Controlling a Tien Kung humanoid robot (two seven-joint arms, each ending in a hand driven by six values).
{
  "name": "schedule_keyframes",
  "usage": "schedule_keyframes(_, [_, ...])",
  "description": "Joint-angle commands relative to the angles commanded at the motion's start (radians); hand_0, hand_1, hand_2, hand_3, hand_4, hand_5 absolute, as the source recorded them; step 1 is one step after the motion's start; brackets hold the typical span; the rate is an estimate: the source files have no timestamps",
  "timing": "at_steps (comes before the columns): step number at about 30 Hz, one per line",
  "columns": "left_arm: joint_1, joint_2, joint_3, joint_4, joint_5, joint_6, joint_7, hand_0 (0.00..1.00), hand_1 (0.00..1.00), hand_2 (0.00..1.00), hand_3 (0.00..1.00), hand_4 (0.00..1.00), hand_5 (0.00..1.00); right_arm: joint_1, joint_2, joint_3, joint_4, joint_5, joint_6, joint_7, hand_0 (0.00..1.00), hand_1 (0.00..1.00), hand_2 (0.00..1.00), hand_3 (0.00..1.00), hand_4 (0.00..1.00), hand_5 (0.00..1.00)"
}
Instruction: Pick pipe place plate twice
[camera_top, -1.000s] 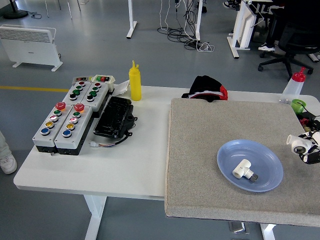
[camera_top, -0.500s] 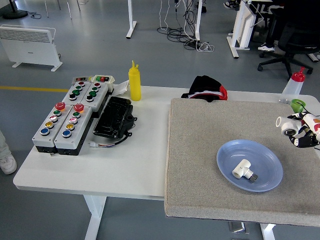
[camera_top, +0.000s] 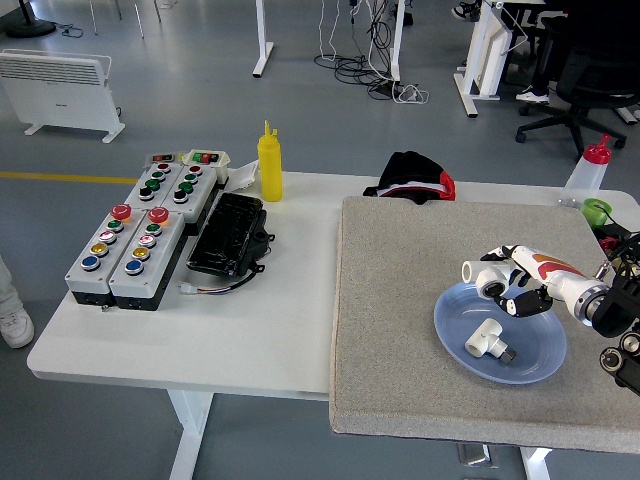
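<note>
A white desk (camera_top: 270, 340) seen from above, its right half covered by a thick grey felt mat (camera_top: 430, 320). On the bare left half sit four grey control boxes (camera_top: 140, 235) studded with red, green, yellow and blue buttons, a black device (camera_top: 228, 234) with loose wires beside them, and behind these a yellow squeeze bottle (camera_top: 270, 165) standing upright. A black and red cloth bundle (camera_top: 412, 178) lies at the far edge of the desk, touching the mat's back edge. On the right part of the mat rests a light blue plate (camera_top: 455, 325). Inside the plate lies one white pipe fitting (camera_top: 486, 341), on its side near the middle. The robot's right hand (camera_top: 520, 285) reaches in from the right edge, white and black fingers curled around a second white pipe fitting (camera_top: 480, 276), which it holds above the plate's far left rim, open end facing left. A clear bottle with a red cap (camera_top: 588, 172) stands at the far right, next to a green object (camera_top: 598, 212)
</note>
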Motion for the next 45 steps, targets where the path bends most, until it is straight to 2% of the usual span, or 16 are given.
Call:
schedule_keyframes(8, [0.001,0.000,0.001,0.000,-0.005,0.000,-0.004,0.618,0.683,0.708,0.582,0.465,0.998,0.003,0.001,-0.017,-0.052,-0.014,0.014,-0.020,0.779,0.711,0.669,0.646,0.514,0.192])
schedule_keyframes(11, [0.001,0.000,-0.001,0.000,0.000,0.000,-0.001,0.618,0.683,0.708,0.582,0.465,0.998,0.004,0.001,-0.014,-0.069,-0.023,0.042,-0.017,0.779,0.711,0.669,0.646,0.514,0.192])
schedule_keyframes(12, [0.001,0.000,-0.001,0.000,0.000,0.000,-0.001,0.619,0.684,0.707,0.582,0.465,0.998,0.005,0.001,-0.014,-0.070,-0.024,0.045,-0.016,0.870,0.794,0.799,0.739,0.675,0.347])
schedule_keyframes(17, [0.001,0.000,-0.003,-0.001,0.004,0.000,0.001,0.619,0.684,0.707,0.582,0.465,0.998,0.004,-0.006,-0.005,-0.064,-0.027,0.091,-0.006,0.870,0.794,0.799,0.739,0.675,0.347])
schedule_keyframes(18, [0.001,0.000,-0.003,-0.001,0.004,0.000,0.001,0.619,0.684,0.707,0.582,0.465,0.998,0.004,-0.006,-0.004,-0.064,-0.029,0.093,-0.006,0.929,0.856,0.923,0.826,0.766,0.416])
schedule_keyframes(23, [0.002,0.000,-0.003,-0.001,0.005,0.000,0.002,0.619,0.684,0.707,0.582,0.465,0.998,0.002,-0.007,0.009,-0.075,-0.043,0.101,-0.001,0.929,0.856,0.923,0.826,0.766,0.416])
schedule_keyframes(24, [0.002,0.000,-0.003,-0.001,0.005,0.000,0.002,0.619,0.684,0.707,0.582,0.465,0.998,0.002,-0.007,0.011,-0.077,-0.043,0.100,0.002,0.964,0.895,0.976,0.909,0.809,0.442])
schedule_keyframes(29, [0.003,0.000,-0.004,-0.001,0.006,0.000,0.002,0.619,0.684,0.707,0.582,0.465,0.998,0.000,-0.011,0.024,-0.072,-0.045,0.099,0.009,0.964,0.895,0.976,0.909,0.809,0.442])
schedule_keyframes(30, [0.003,0.000,-0.004,-0.001,0.007,0.000,0.003,0.618,0.684,0.706,0.582,0.465,0.998,0.000,-0.011,0.025,-0.071,-0.045,0.099,0.009,0.975,0.908,0.998,0.971,0.844,0.460])
schedule_keyframes(36, [0.003,0.000,-0.005,-0.001,0.007,0.000,0.003,0.618,0.684,0.706,0.582,0.465,0.998,-0.006,-0.022,0.055,-0.055,-0.050,0.093,0.008,0.978,0.912,0.998,0.972,0.849,0.465])
schedule_keyframes(45, [0.003,0.000,-0.005,0.000,0.009,-0.002,0.003,0.618,0.685,0.706,0.582,0.465,0.998,-0.037,-0.064,0.192,0.007,-0.065,0.069,0.018,0.981,0.908,0.998,0.963,0.846,0.466])
